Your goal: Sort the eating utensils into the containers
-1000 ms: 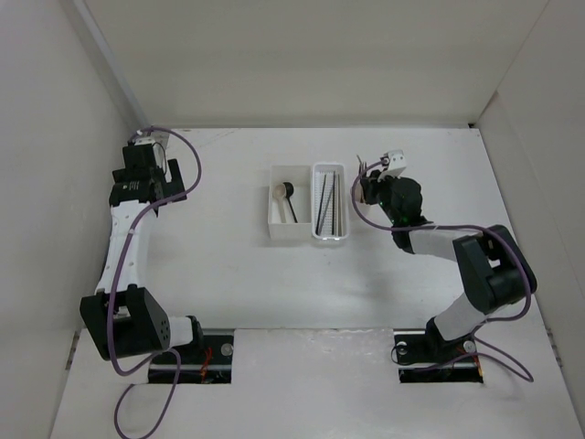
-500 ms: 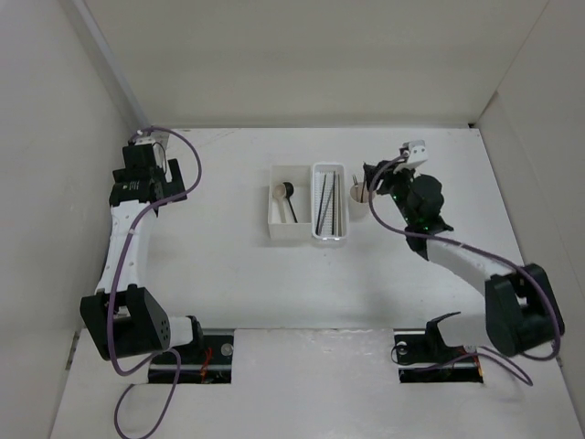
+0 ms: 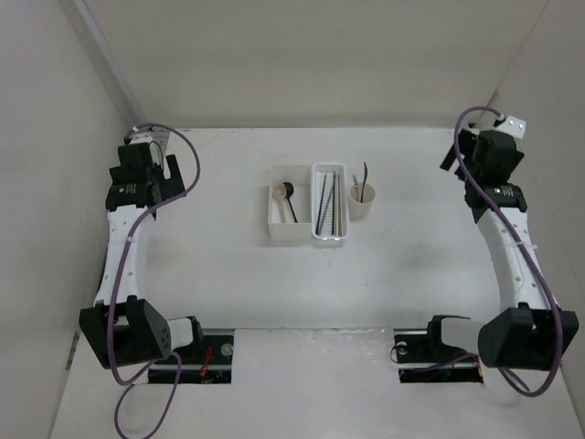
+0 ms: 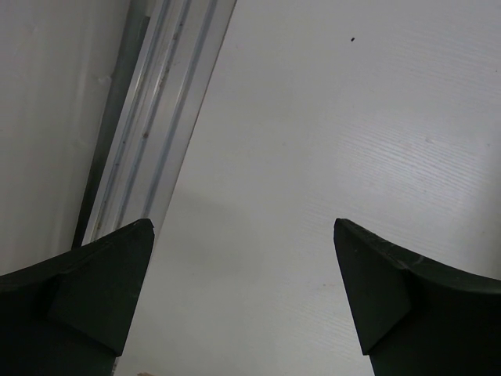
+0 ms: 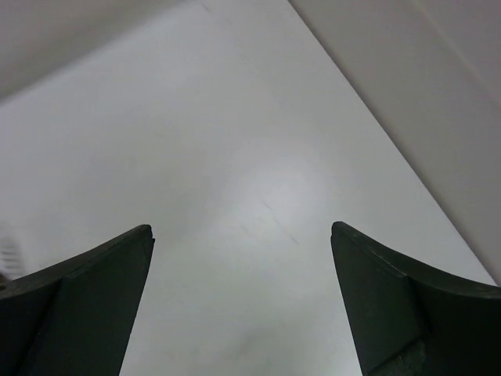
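Note:
Three containers stand in a row mid-table. The white square box [image 3: 288,219] holds a pale wooden spoon [image 3: 281,191] and a black spoon [image 3: 289,201]. Beside it, the white perforated tray [image 3: 329,234] holds dark and pale chopsticks [image 3: 323,203]. The round beige cup [image 3: 364,201] holds a brown wooden fork [image 3: 366,178] and a small silver fork, upright. My left gripper [image 4: 243,235] is open over bare table by the left wall [image 3: 144,178]. My right gripper [image 5: 243,235] is open and empty near the right wall [image 3: 484,155], far from the cup.
White walls enclose the table on the left, back and right. A metal rail [image 4: 156,117] runs along the left wall's foot, close to my left fingers. The arm bases [image 3: 201,352] sit at the near edge.
My right gripper opened and let go over the cup, then the arm swung away to the right wall. The forks now stand in the cup. The left arm has barely moved.

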Motion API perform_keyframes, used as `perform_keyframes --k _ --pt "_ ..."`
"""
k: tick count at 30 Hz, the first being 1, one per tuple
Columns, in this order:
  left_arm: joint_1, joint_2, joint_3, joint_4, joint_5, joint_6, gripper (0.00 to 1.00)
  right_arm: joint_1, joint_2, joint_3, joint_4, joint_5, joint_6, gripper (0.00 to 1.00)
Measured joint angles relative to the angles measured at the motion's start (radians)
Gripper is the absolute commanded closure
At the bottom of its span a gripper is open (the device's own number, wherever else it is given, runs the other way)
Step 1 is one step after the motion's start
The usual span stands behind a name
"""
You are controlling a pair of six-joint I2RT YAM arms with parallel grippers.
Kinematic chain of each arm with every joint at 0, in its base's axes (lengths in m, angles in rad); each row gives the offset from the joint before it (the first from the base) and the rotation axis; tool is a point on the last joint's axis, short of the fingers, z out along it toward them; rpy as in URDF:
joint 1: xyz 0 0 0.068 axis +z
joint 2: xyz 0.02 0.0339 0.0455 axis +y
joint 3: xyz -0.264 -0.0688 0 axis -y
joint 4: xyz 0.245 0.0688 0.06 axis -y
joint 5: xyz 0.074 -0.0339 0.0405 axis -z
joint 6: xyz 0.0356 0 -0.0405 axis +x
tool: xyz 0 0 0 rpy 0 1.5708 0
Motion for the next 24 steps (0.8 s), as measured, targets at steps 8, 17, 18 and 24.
perform_keyframes --k 8,17,18,24 --pt "0.0 -0.064 0.0 -0.002 -0.008 -0.029 0.0 -0.079 -0.196 -0.125 -0.345 0.21 0.117 0.0" --pt "0.0 -0.119 0.0 -0.006 -0.03 -0.055 0.0 -0.079 -0.554 -0.169 -0.32 0.357 0.109 0.0" --pt "0.0 -0.121 0.0 -0.007 -0.029 -0.057 0.0 -0.079 -0.555 -0.171 -0.323 0.36 0.108 0.0" --pt "0.0 -0.127 0.0 -0.011 -0.023 -0.061 0.0 -0.079 -0.544 -0.174 -0.351 0.359 0.117 0.0"
